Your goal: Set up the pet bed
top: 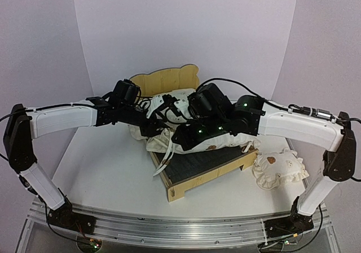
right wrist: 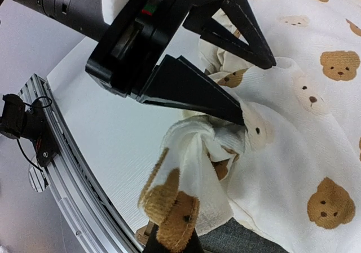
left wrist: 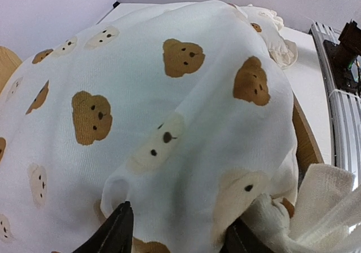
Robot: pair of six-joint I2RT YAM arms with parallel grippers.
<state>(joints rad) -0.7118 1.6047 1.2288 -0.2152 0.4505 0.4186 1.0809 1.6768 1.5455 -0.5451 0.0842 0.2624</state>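
Note:
The pet bed (top: 194,185) is a plywood frame with a bear-eared headboard (top: 166,79) and a dark grey slatted base (top: 206,160), set askew mid-table. The cream bear-print cushion (top: 169,136) lies bunched over its head end. My left gripper (top: 159,107) is half open against the cushion (left wrist: 180,95). My right gripper (right wrist: 172,239) is shut on a cushion corner (right wrist: 186,168) just below it, over the grey base (right wrist: 248,243). The left gripper's fingers (right wrist: 197,89) show in the right wrist view.
The ruffled bear-print pillow (top: 280,168) lies on the table right of the bed. A cushion tie (top: 166,156) hangs over the bed's left rail. An aluminium rail (top: 180,230) runs along the table's near edge.

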